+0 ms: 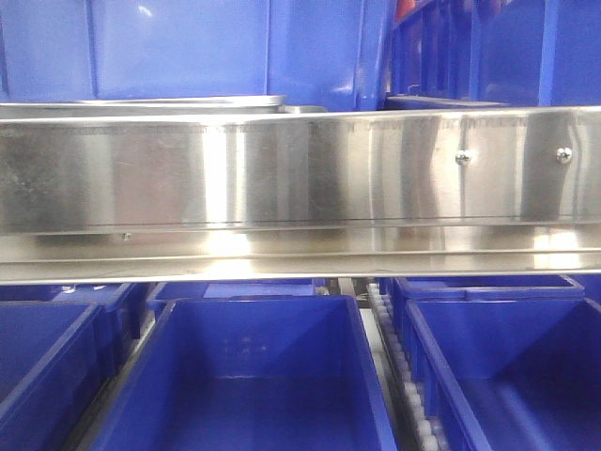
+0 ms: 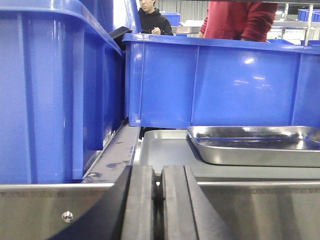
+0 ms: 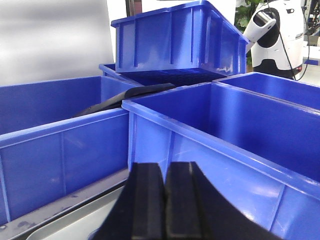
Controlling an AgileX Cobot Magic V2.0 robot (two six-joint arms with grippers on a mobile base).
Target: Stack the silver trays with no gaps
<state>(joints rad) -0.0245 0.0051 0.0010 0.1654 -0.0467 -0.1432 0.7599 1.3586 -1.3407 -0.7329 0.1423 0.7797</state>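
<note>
- Front view: a long brushed-steel panel (image 1: 300, 174) is seen spanning the frame, with two screw heads (image 1: 463, 157) toward 3 o'clock; below it, open blue bins (image 1: 249, 376) are arranged side by side, and more blue bins are stacked behind at 12 o'clock. The thin edge of a silver tray (image 1: 141, 101) is visible just above the panel toward 10 o'clock.
- Left wrist view: the left gripper (image 2: 158, 200) is shown at 6 o'clock with its two black pads pressed together — clenched, with nothing between them.
- One silver tray (image 2: 257, 145) is seen at 3 o'clock, resting inside a larger, flatter tray (image 2: 165, 150) whose bare floor extends toward 9 o'clock; its rim sits above the lower tray's floor, and whether the two are fully nested cannot be told.
- A blue bin (image 2: 215, 82) stands behind the trays at 12 o'clock, and another blue bin wall (image 2: 50, 90) fills the 9 o'clock side. Two people — one in black (image 2: 152, 17), one in red (image 2: 240, 17) — are partly seen beyond.
- Right wrist view: the right gripper (image 3: 162, 205) is shown at 6 o'clock, its pads closed together and empty. Blue bins surround it; one bin (image 3: 175, 42) is perched tilted on others at 12 o'clock. A white machine (image 3: 277, 30) stands at 2 o'clock.
- No legible brand, label or writing is discernible in any view.
</note>
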